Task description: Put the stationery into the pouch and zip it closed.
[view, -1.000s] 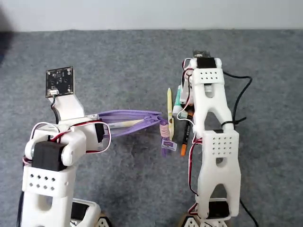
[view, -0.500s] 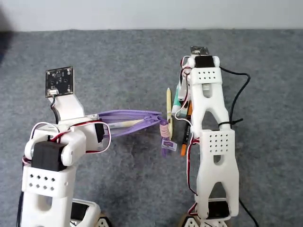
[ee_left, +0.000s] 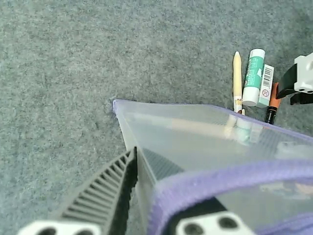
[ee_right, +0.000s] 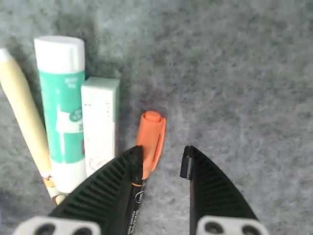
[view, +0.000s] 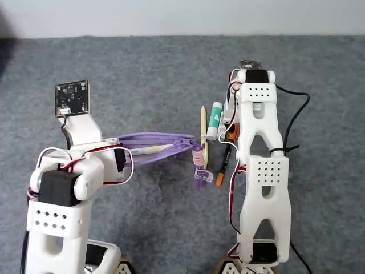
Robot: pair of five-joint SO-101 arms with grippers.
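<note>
Hovering beside marker (ee_right: 151, 131), right end effector (ee_right: 162, 155) agape

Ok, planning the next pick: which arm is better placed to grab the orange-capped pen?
Right. Its open gripper hangs directly over the pen, beside the eraser. The left gripper is shut on the pouch, holding its edge.
</note>
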